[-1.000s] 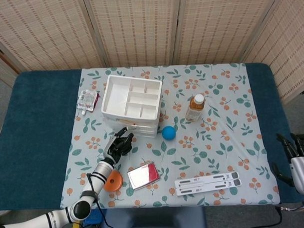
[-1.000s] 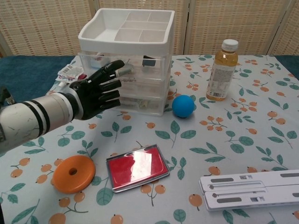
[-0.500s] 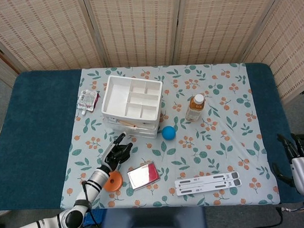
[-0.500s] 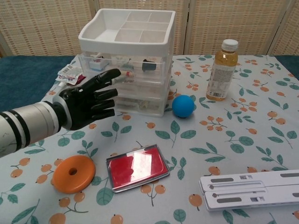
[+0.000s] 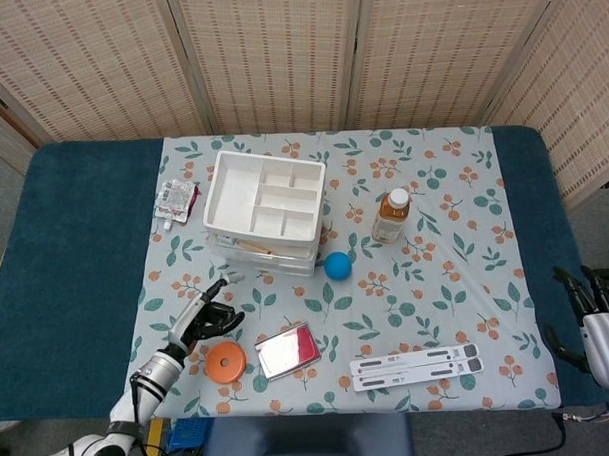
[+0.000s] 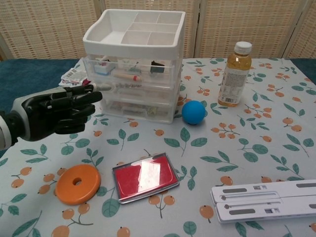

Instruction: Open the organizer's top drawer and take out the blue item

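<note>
The white-topped clear organizer [image 5: 264,204] [image 6: 132,64] stands at the back left of the floral cloth, all its drawers pushed in. Small items show through the top drawer [image 6: 129,70], one of them pale blue [image 6: 102,67]. A blue ball [image 5: 337,266] [image 6: 193,112] lies on the cloth just right of the organizer. My left hand [image 5: 203,320] [image 6: 57,111] hovers left of and in front of the organizer, fingers stretched out, holding nothing and touching nothing. My right hand [image 5: 598,318] hangs beyond the table's right edge, fingers apart and empty; the chest view does not show it.
A juice bottle [image 5: 391,215] [image 6: 235,74] stands right of the ball. An orange disc [image 5: 226,362] [image 6: 78,183], a red tin [image 5: 287,351] [image 6: 144,177] and a white folded stand [image 5: 416,366] [image 6: 264,200] lie along the front. A packet [image 5: 177,201] [image 6: 74,76] lies left of the organizer.
My left hand has drawn back from the organizer's front, moving left and toward the table's near edge. The drawers stay shut and the ball has not moved.
</note>
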Controlling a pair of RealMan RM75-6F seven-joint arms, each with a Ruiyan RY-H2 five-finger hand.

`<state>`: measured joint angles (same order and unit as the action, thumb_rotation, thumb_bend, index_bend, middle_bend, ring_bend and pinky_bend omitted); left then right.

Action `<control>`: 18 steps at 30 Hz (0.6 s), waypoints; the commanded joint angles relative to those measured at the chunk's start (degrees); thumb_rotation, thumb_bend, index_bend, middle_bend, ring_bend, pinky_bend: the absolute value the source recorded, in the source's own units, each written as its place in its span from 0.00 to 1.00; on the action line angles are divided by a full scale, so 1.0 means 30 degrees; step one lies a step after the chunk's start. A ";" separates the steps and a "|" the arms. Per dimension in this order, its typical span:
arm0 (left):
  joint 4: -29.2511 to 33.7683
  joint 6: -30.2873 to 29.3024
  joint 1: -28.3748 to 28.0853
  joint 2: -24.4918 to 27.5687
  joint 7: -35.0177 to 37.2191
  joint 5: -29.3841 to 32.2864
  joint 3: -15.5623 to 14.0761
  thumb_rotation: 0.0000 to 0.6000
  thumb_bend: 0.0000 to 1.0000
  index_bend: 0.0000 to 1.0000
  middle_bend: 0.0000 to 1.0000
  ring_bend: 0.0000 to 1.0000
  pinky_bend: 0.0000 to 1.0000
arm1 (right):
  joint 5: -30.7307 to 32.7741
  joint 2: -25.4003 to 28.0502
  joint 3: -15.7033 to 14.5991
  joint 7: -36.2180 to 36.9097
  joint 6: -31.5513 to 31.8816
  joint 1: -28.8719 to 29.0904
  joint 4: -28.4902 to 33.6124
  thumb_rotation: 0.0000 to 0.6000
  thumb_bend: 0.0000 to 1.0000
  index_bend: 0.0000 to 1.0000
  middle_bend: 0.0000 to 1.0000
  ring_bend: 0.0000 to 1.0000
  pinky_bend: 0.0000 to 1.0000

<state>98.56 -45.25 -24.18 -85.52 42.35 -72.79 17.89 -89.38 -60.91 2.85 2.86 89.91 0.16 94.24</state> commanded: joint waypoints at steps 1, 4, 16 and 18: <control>-0.0092 -0.1714 0.0313 0.1211 -0.1965 -0.1790 -0.0680 1.00 0.27 0.23 0.86 1.00 1.00 | 0.0018 -0.0003 0.0004 0.0073 0.0008 -0.0006 -0.0057 1.00 0.40 0.05 0.19 0.08 0.10; -0.0416 -0.2787 0.0341 0.1829 -0.2987 -0.2574 -0.0739 1.00 0.27 0.23 0.87 1.00 1.00 | 0.0030 0.0000 0.0005 0.0151 0.0028 -0.0019 -0.0128 1.00 0.40 0.05 0.19 0.08 0.10; -0.1695 -0.4924 -0.0683 0.2659 -0.7658 -0.3460 -0.0604 1.00 0.27 0.19 0.91 1.00 1.00 | -0.0031 0.0040 0.0066 0.0275 0.0185 -0.0031 -0.0239 1.00 0.40 0.05 0.19 0.08 0.10; -0.1589 -0.4800 -0.0987 0.2688 -0.7951 -0.3328 -0.0603 1.00 0.27 0.17 0.91 1.00 1.00 | -0.0002 0.0052 0.0063 0.0296 0.0224 -0.0067 -0.0244 1.00 0.40 0.05 0.19 0.08 0.10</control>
<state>93.74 -59.63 -26.38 -77.67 19.17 -82.95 16.04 -89.40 -60.76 3.04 3.74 90.56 -0.03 93.51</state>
